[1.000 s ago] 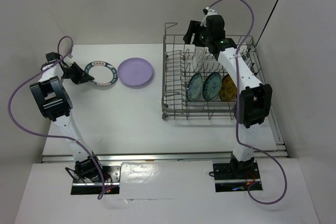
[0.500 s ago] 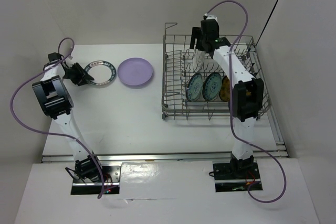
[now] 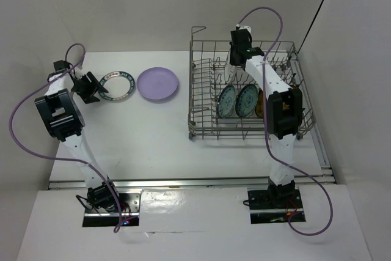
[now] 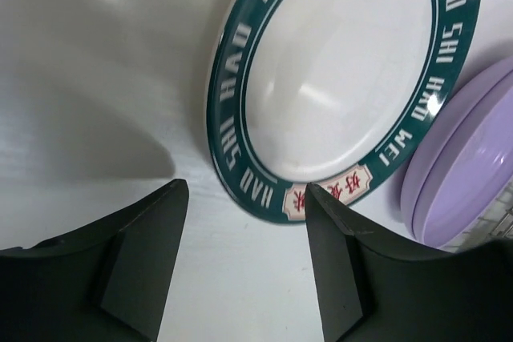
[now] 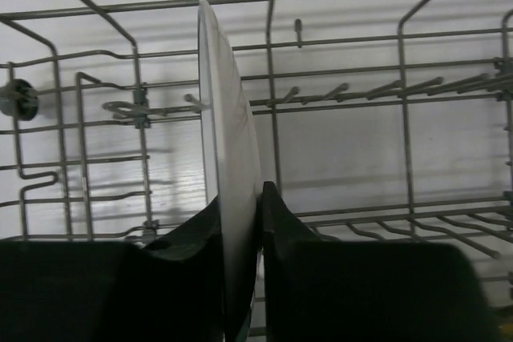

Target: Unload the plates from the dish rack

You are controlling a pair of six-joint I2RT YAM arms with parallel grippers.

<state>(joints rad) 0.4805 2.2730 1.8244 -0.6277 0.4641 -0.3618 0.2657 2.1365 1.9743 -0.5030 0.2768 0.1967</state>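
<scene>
Two plates are out of the dish rack (image 3: 194, 99) and lie flat on the table (image 3: 140, 145), toward 10 o'clock from its middle: the white plate with the green lettered rim (image 3: 116, 85) and, at its 3 o'clock side, the lavender plate (image 3: 157, 84); their rims are very near, and I cannot tell if they touch. So I judge the task as begun but far from finished.

The rack stands at the 3 o'clock side of the table. In its near row two teal plates (image 3: 247, 100) stand on edge between the tines; a mustard-yellow plate (image 3: 263, 103) at their 3 o'clock side is half hidden by the right arm; whether more plates stand behind that arm I cannot tell. At 12 o'clock from the teal ones, an upright white plate (image 5: 227, 110) stands in the far row.

The right gripper (image 5: 239, 202) reaches down from above; its two fingers press on both faces of this upright plate near its edge; the plate is gripped but, as far as I can see, not yet lifted out of the rack. The left gripper (image 4: 246, 190) hangs low at the 9 o'clock edge of the lettered plate; its fingers (image 4: 136, 250) stand well apart and hold nothing; the plate lies free on the table.
</scene>
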